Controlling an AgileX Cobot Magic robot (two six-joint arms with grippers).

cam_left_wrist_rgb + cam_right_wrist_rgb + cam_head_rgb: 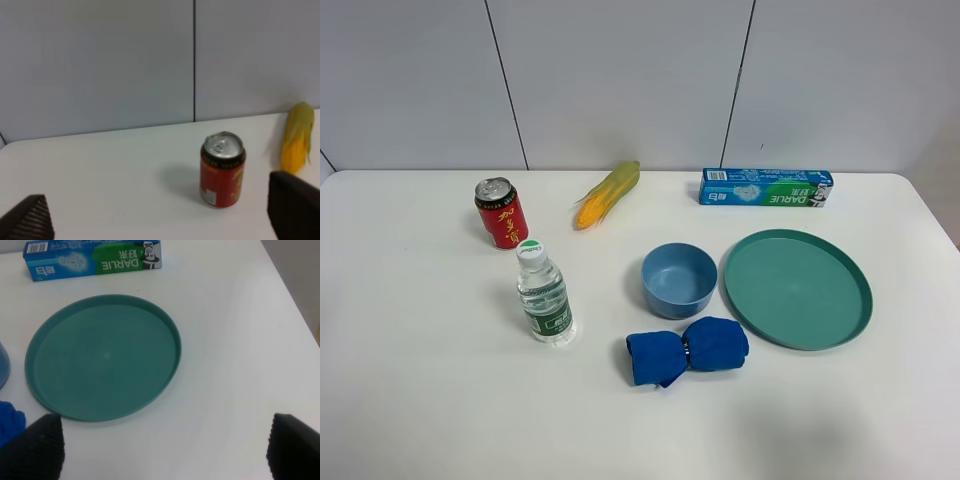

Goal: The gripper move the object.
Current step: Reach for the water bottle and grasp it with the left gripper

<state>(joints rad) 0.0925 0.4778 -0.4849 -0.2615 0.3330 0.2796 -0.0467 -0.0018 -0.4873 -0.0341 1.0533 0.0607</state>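
Note:
The clear water bottle (545, 297) with a white cap and green label stands upright on the white table (420, 380), left of centre and in front of the red can (500, 213). It does not show in either wrist view. Neither arm shows in the exterior high view. My left gripper (160, 222) is open and empty, its black fingertips (27, 220) wide apart, facing the red can (222, 170). My right gripper (165, 452) is open and empty, well above the table by the green plate (102, 357).
A corn cob (607, 194) lies at the back centre and a blue toothpaste box (767, 187) at the back right. A blue bowl (679, 279), a green plate (797, 288) and a blue cloth (686, 350) sit right of the bottle.

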